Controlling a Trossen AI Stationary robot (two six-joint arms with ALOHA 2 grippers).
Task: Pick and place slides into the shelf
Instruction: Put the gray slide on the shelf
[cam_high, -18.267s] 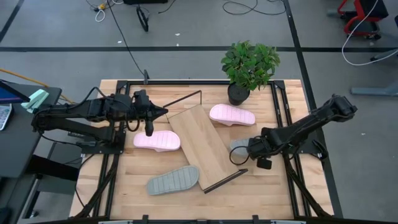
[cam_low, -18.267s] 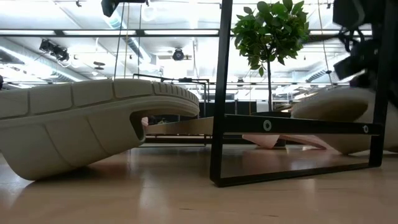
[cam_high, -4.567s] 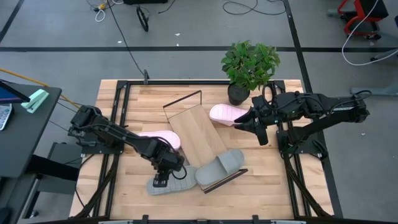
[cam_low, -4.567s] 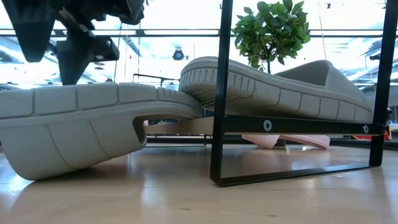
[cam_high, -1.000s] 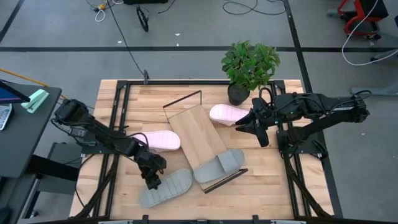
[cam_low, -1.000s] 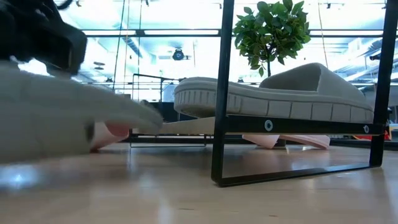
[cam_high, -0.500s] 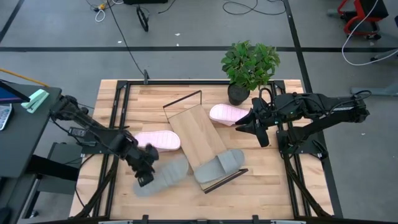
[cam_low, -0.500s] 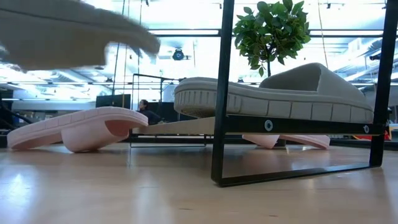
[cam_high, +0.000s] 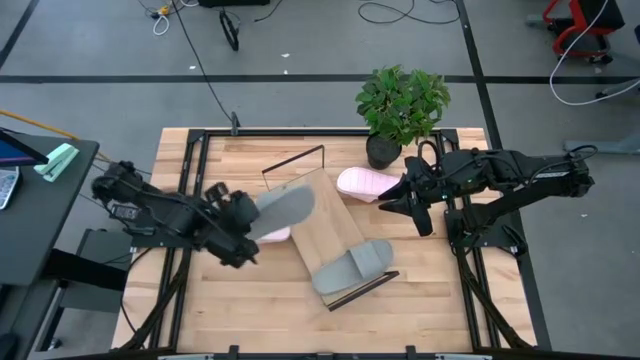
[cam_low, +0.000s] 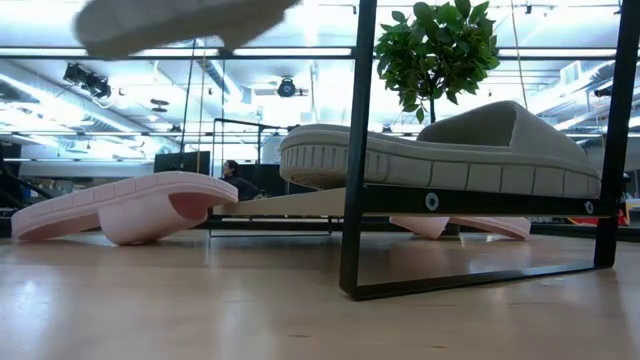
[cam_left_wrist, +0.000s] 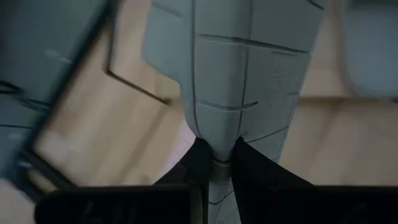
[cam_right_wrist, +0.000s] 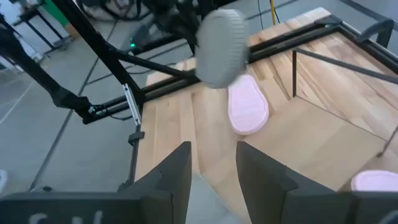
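My left gripper (cam_high: 243, 226) is shut on one grey-green slide (cam_high: 283, 206), carried in the air above the shelf's far left corner and partly over a pale pink slide (cam_low: 130, 205) lying on the table. The low view shows the held slide (cam_low: 180, 20) high up. The shelf (cam_high: 322, 225) lies slantwise mid-table, and the second grey-green slide (cam_high: 356, 264) rests sole-down on its near end. Another pink slide (cam_high: 370, 183) lies by the plant pot. My right gripper (cam_high: 393, 200) hovers open beside that pink slide, touching nothing. My left gripper pinches the grey-green slide between its two fingers (cam_left_wrist: 249, 171) at one end of the sole (cam_left_wrist: 214, 142), with the ridged underside (cam_left_wrist: 249, 62) facing the wrist camera. The slide is lifted clear and sticks out lengthwise from the fingers toward the table's right.
A potted plant (cam_high: 402, 108) stands at the far edge, right of centre. The shelf's dark wire frames stand up at its far end (cam_high: 295, 158) and near end (cam_low: 355, 150). Bare tabletop (cam_high: 240, 300) lies near-left of the shelf.
My left gripper has risen from the table's near-left area and swung toward the far edge, carrying the grey-green slide. The slide, low by the table a second ago, is now lifted clear, turned about, and hangs over the pink slide and the shelf's far corner.
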